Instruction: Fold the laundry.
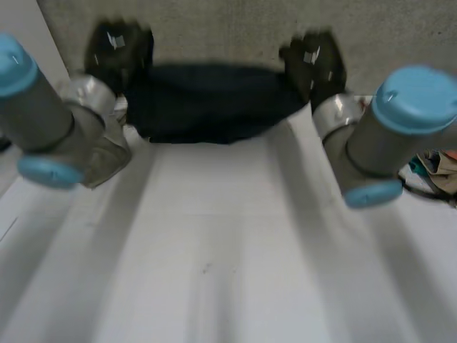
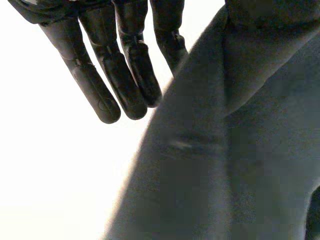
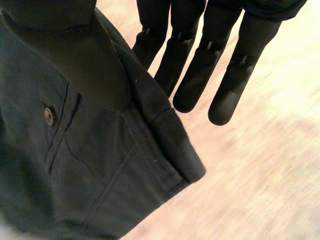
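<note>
At table far edge, my left hand and right hand each pinch the dark trousers; soft, floppy, I'd hold the waistband.

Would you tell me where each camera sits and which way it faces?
Head view: between and behind the left arm and right arm, both showing, looking down at the white table.
Left wrist view: on that wrist, along the left hand pinching dark trousers.
Right wrist view: likewise, along the right hand at the trousers' waistband.
All share the trousers.
</note>
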Robot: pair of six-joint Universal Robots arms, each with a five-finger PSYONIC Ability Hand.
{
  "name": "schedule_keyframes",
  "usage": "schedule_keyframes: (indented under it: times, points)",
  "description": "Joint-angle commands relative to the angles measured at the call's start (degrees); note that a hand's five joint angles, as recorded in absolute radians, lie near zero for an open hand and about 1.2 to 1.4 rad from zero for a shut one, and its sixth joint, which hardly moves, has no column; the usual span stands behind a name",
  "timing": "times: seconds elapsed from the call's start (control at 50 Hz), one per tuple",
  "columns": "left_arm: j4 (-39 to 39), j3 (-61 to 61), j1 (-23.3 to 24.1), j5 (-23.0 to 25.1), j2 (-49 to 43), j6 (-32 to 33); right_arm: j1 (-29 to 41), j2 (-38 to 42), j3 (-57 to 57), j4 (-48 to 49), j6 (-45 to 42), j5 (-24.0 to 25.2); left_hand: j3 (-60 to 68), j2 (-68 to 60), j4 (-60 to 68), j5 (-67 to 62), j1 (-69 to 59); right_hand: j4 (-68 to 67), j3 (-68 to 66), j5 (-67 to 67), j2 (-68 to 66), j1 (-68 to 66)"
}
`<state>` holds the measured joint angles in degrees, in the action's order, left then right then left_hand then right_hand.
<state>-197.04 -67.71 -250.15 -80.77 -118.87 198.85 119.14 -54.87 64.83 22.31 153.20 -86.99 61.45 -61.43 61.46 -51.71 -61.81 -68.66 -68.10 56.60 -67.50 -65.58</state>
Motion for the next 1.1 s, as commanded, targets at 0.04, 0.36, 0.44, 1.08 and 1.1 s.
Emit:
schedule_keyframes:
  times: [0.04,0.36,0.44,1.08,1.1]
  points:
    - [4.64,-16.65,0.63,2.28,0.39,6.19,0.22,0.65,12.07,-5.87,-3.43,-0.55,7.80,-7.82,7.79,-7.55,-7.44,-11.34,-11.90,13.40,-12.50,-14.42]
    - [41.10,-28.18,6.51,4.57,13.75,19.20,-0.49,-18.77,30.79,-44.18,-21.17,0.33,12.34,-12.36,12.34,-12.09,-11.99,-11.34,-11.90,13.40,-12.50,-14.42]
    - [50.51,-28.09,8.36,5.80,15.51,20.79,-0.22,-23.34,34.92,-49.38,-27.07,3.31,12.34,-12.36,12.34,-12.09,-11.99,-11.34,-11.90,13.40,-12.50,-14.42]
    - [26.53,37.55,7.66,1.85,-27.10,23.51,-2.68,4.40,2.07,-6.68,-11.52,-10.31,11.00,-11.02,10.99,-10.74,-10.64,-11.34,-11.90,13.40,-12.50,-14.42]
    - [26.97,39.13,7.75,1.58,-28.33,23.43,-2.77,5.38,1.45,-6.06,-11.78,-10.31,10.66,-10.68,10.66,-10.41,-10.31,-11.34,-11.90,13.40,-12.50,-14.42]
